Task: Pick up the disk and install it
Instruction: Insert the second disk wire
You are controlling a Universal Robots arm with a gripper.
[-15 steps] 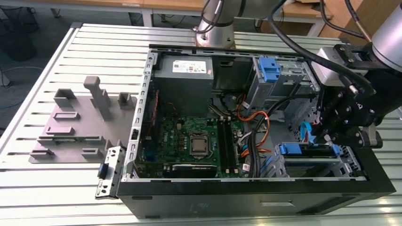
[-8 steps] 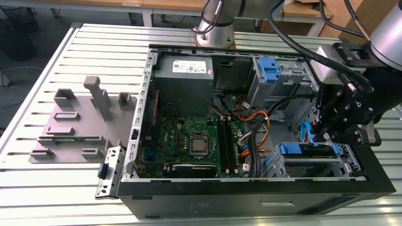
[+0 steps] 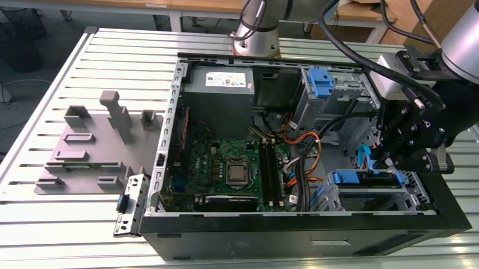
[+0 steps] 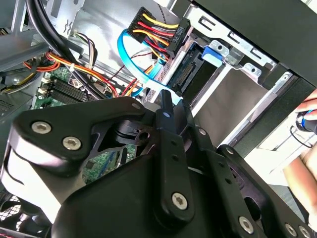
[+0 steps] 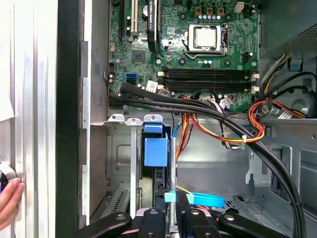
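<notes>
We look in the exterior view from high above the table (image 3: 67, 67), slanting down on the whole open case (image 3: 299, 241), with the arm (image 3: 464, 50) at two o'clock. Both wrist views ride close behind the gripper (image 5: 171, 208) and face into the case. All three views share the motherboard (image 3: 224, 162) and drive cage (image 3: 374, 193).

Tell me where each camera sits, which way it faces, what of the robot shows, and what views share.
Exterior view: off the arm, high, looking down into the open black computer case; arm and gripper at the exterior view's right.
First wrist view: on the arm, facing past the gripper to the green motherboard.
Second wrist view: on the arm, facing over the gripper toward the silver metal drive cage.
Shared: all three show gripper and motherboard.
</notes>
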